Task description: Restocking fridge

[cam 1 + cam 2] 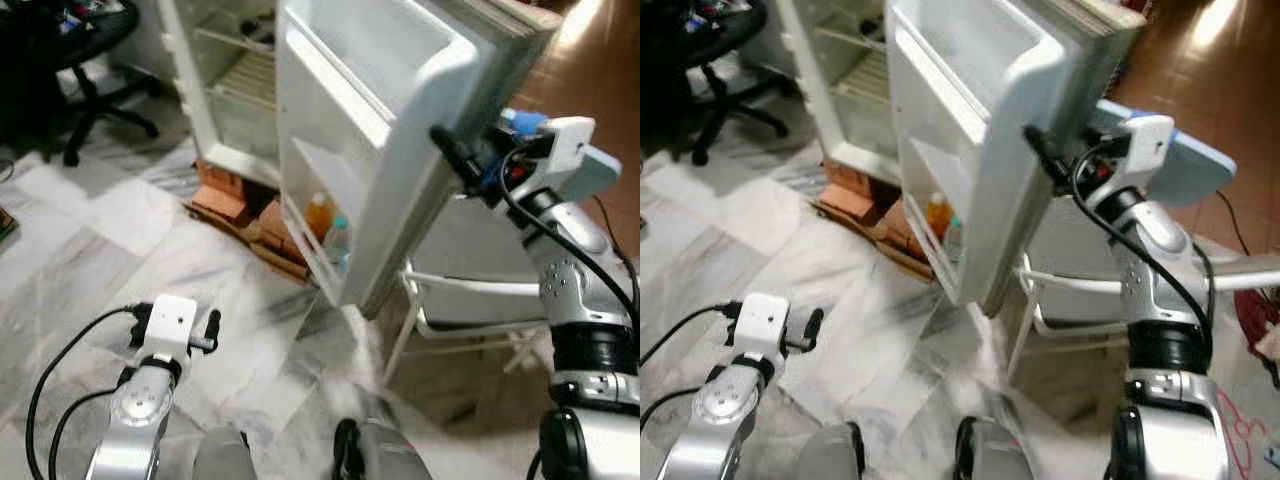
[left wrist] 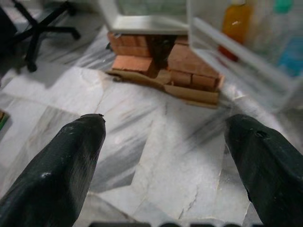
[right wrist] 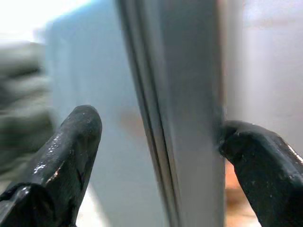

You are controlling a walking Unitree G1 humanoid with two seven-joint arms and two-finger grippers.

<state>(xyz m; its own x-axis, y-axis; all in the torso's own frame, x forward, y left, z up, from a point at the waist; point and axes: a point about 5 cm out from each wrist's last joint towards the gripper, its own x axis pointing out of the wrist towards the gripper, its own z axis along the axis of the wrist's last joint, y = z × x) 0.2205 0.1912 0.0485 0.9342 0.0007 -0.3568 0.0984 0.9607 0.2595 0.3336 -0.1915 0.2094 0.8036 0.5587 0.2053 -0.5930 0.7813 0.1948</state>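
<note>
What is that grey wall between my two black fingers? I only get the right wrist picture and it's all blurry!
Observer: That's the outer edge of the open fridge door. Your right gripper straddles that edge up high, one finger on each side.
Operator: Is anything inside the door?
Observer: Yes, on the bottom door shelf stand an orange bottle and a clear bottle with a teal cap.
Operator: What's my other arm doing?
Observer: The left gripper hangs low over the marble floor, fingers apart, holding nothing.
Operator: What's the fridge standing on?
Observer: Red bricks on flattened cardboard.
</note>
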